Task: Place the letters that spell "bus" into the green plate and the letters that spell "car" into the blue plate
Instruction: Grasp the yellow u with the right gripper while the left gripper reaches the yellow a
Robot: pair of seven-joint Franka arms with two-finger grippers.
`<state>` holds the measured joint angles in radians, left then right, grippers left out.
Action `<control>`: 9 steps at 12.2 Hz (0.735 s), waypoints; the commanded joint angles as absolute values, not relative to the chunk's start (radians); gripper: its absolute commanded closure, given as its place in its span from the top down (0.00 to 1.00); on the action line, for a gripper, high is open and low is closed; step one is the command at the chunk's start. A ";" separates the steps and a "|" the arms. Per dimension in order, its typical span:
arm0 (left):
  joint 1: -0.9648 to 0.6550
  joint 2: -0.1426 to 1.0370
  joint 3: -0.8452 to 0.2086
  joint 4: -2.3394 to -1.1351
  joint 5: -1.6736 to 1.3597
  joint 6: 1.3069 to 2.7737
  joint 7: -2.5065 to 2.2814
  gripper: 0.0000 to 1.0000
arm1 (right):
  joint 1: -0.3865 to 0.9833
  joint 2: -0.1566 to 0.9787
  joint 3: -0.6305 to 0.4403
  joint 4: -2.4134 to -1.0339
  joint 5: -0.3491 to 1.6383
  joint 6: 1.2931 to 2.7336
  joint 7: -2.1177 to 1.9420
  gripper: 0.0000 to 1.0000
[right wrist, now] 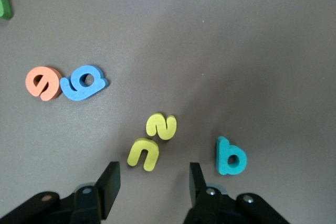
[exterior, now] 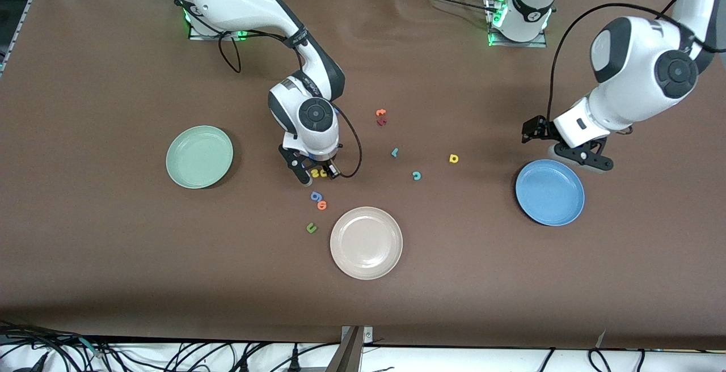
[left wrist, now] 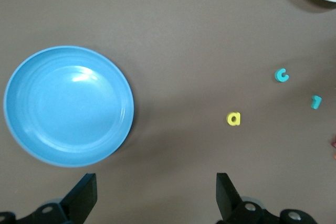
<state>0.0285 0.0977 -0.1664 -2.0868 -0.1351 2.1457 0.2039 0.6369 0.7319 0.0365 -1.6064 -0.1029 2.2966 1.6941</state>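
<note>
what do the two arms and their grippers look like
Both arms have glossy white shells with black joint caps and black cables looping alongside. Green lights glow at their bases. The right gripper and left gripper both have black two-finger jaws on black mounts.

Brown matte table covering (exterior: 113, 258), smooth near the bases, black cables (exterior: 170, 355) along the white front edge

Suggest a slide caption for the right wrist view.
Right claw hovers over yellow "u", beside yellow "s" and teal "b".
</note>
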 commanded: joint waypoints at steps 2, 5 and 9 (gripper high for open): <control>-0.037 0.182 -0.189 -2.109 -0.164 2.285 0.200 1.00 | 0.643 0.770 0.032 -1.575 -0.110 2.327 1.758 0.56; -0.086 0.268 -0.186 -2.105 -0.153 2.374 0.195 1.00 | 0.640 0.775 0.032 -1.575 -0.110 2.339 1.770 0.56; -0.110 0.333 -0.186 -2.106 -0.153 2.402 0.195 0.98 | 0.623 0.788 0.031 -1.574 -0.106 2.341 1.761 0.49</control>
